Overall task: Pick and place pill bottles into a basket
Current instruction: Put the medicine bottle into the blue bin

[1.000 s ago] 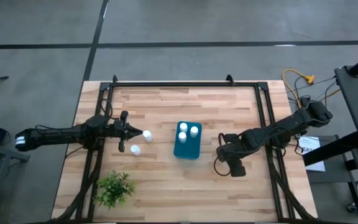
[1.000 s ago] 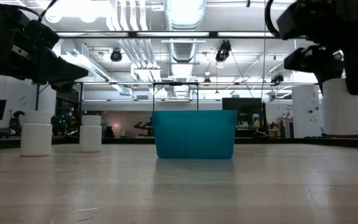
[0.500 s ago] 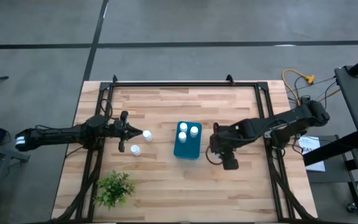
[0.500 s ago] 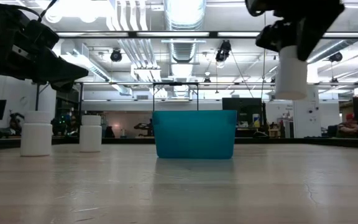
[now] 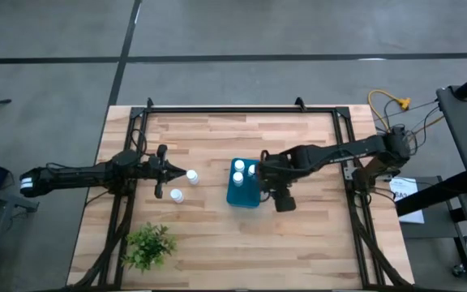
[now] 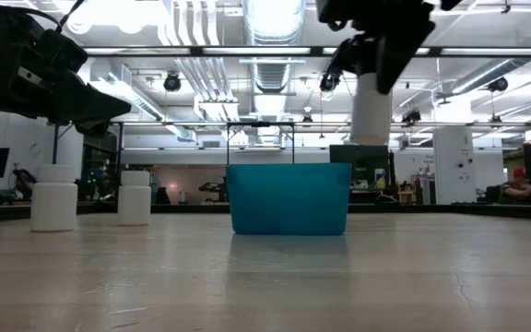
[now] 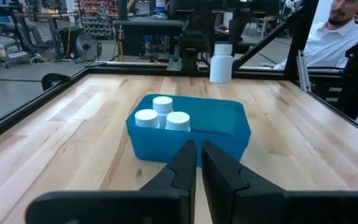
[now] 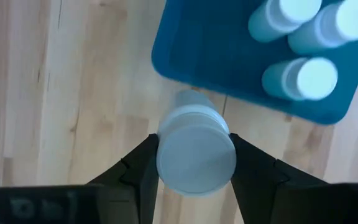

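Right gripper (image 8: 194, 163) clamps a white pill bottle (image 8: 196, 149) upright, just short of the teal basket (image 8: 204, 56) rim. Three capped bottles (image 7: 161, 116) crowd its far end. Best carry on over the empty near half, lower, then release. Left gripper (image 7: 197, 163) clenched, idle.

The right gripper (image 8: 194, 163) hangs raised mid-table, fingers clamped; the left gripper (image 7: 197, 163), its 2 fingers together, waits toward the table's left edge.
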